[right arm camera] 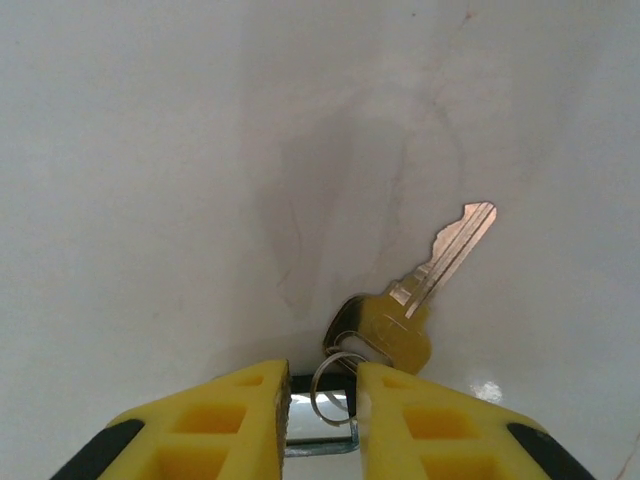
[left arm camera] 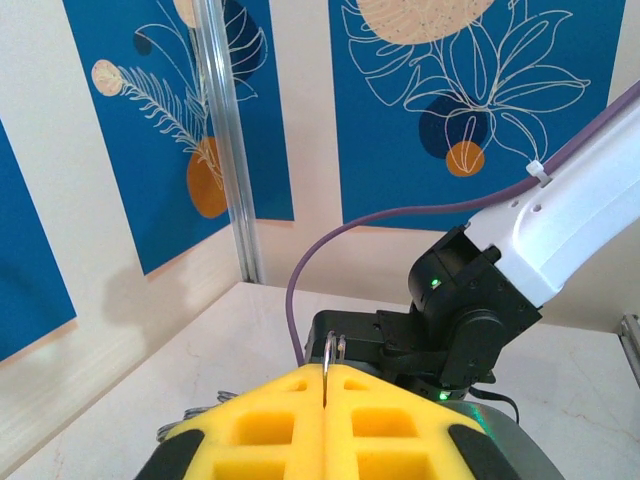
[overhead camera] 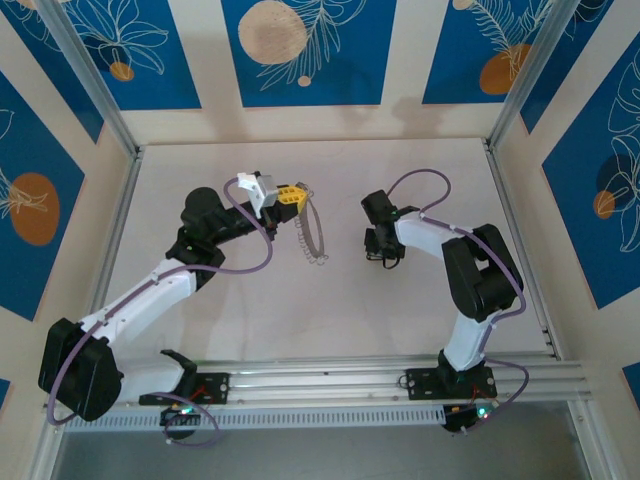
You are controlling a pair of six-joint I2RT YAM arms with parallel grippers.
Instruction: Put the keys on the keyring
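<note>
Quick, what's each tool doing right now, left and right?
Left tool: closed on the keyring.
Right tool: slightly open around the small ring of the key; grip unclear.

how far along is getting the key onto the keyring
Early. Done: the left gripper is shut on one end of the keyring. In hand: the right gripper straddles the small ring on the brass key, jaws apart, key lying on the table. Left: grip it, carry it across, thread it on.
</note>
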